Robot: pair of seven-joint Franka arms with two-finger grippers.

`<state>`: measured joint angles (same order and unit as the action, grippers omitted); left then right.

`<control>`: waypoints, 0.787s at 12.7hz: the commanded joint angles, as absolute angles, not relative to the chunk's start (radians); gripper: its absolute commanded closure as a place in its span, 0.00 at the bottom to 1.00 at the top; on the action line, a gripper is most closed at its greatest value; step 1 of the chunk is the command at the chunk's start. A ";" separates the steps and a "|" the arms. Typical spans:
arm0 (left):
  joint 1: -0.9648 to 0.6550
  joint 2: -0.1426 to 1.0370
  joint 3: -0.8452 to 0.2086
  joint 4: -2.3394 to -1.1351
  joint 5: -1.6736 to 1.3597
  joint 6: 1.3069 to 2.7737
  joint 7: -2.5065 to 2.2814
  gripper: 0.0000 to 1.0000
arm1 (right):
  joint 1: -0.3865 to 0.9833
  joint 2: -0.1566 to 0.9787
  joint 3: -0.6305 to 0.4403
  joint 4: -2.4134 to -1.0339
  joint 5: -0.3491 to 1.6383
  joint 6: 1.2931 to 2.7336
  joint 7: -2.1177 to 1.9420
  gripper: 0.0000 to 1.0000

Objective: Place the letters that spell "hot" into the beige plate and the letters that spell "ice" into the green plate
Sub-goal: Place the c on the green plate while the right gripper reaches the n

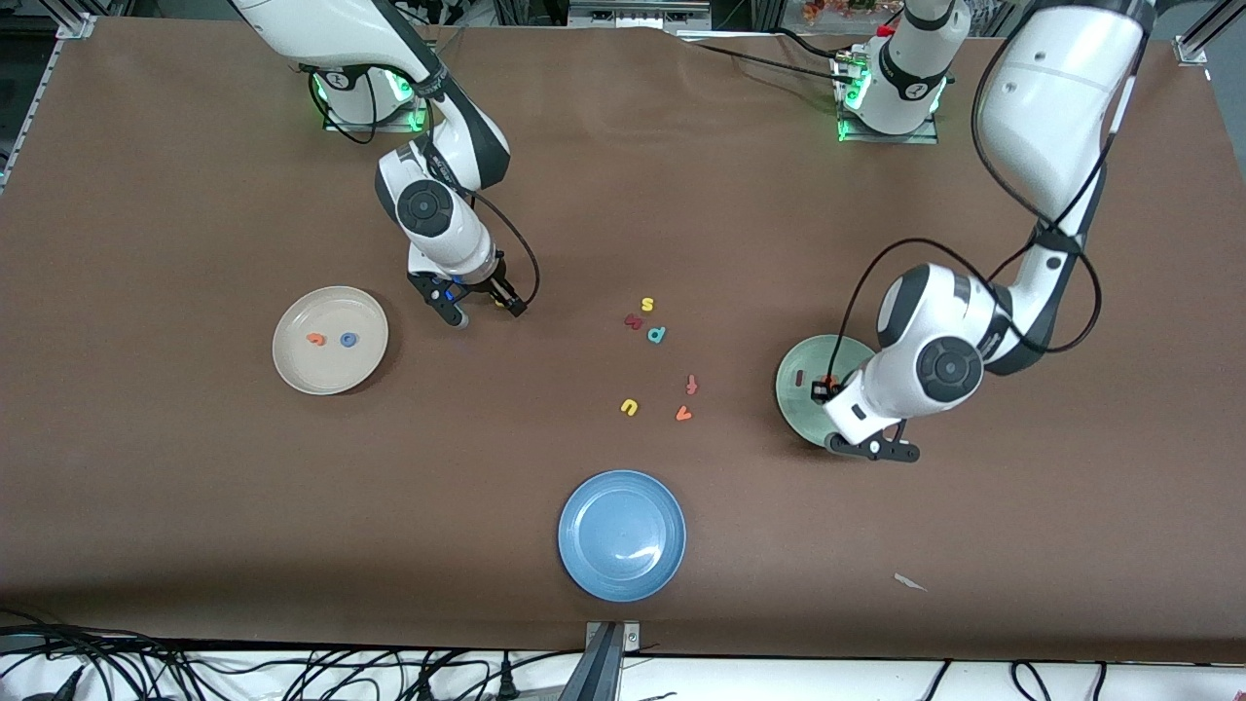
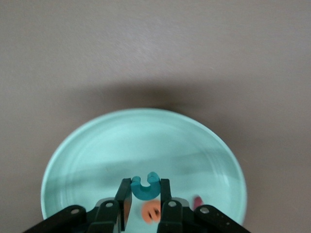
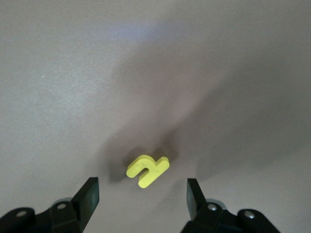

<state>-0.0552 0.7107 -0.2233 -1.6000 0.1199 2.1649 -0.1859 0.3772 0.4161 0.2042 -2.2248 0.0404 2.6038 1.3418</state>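
On the brown table (image 1: 195, 506), left gripper (image 2: 146, 196) pinches half-hidden teal c (image 2: 146, 187); right gripper (image 3: 143, 194) gapes around yellow h (image 3: 147, 170).

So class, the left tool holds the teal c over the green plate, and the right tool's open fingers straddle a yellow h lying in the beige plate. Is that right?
Not quite. The yellow h lies on the bare brown table, not in the beige plate; the right wrist view shows it between the open fingers of the right tool. The rest stands: the left tool holds the teal c over the green plate.
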 commanded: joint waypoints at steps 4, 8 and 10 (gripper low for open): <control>-0.061 0.752 -0.227 -1.528 0.156 2.166 -0.175 0.00 | 0.380 0.408 0.198 -2.256 0.008 2.646 1.364 0.19; -0.104 0.683 -0.236 -1.528 0.156 2.123 -0.183 0.00 | 0.380 0.430 0.196 -2.256 0.005 2.680 1.364 0.20; -0.118 0.606 -0.247 -1.529 0.158 2.036 -0.183 0.00 | 0.380 0.431 0.196 -2.256 0.005 2.680 1.364 0.24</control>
